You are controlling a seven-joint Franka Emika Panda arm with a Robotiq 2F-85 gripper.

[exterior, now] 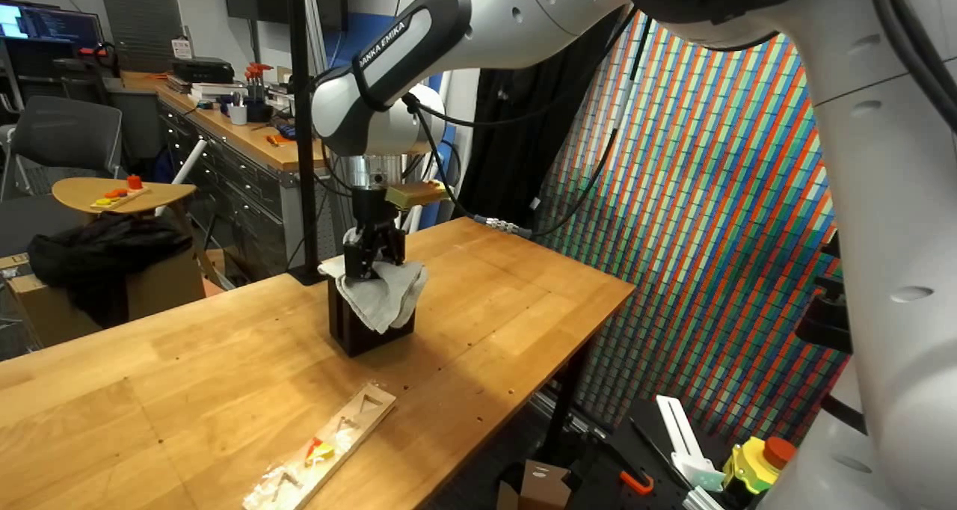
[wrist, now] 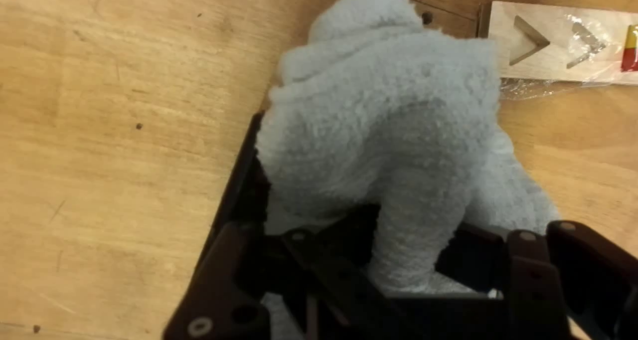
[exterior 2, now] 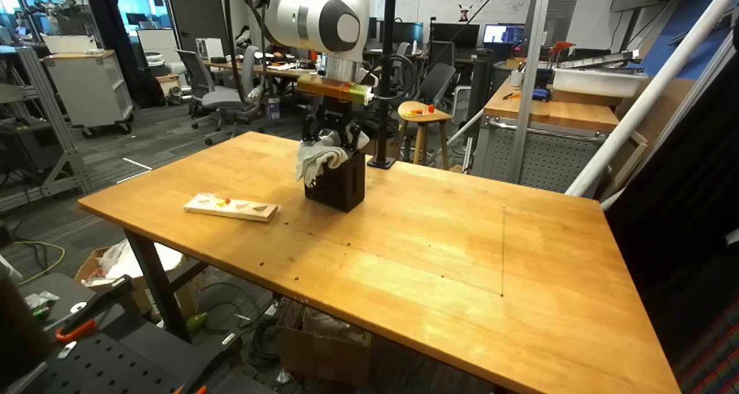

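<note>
A grey towel (exterior: 385, 297) lies bunched over the top of a black box (exterior: 359, 330) and hangs down its side. In an exterior view the towel (exterior 2: 317, 157) drapes over the box (exterior 2: 346, 183) corner. My gripper (exterior: 379, 265) points down into the towel, at the box's top. In the wrist view the jaws (wrist: 411, 240) press a thick fold of the towel (wrist: 398, 105) from both sides. The fingertips are partly hidden by the cloth in both exterior views. The box's dark rim (wrist: 234, 185) shows left of the towel in the wrist view.
A wooden strip (exterior: 351, 428) with triangular cutouts, plastic wrap and a red and yellow piece (exterior: 318, 450) lies on the wooden table (exterior: 187, 330). A black post (exterior: 303, 158) stands at the table's edge close to the box. A stool (exterior 2: 424, 116) stands beyond.
</note>
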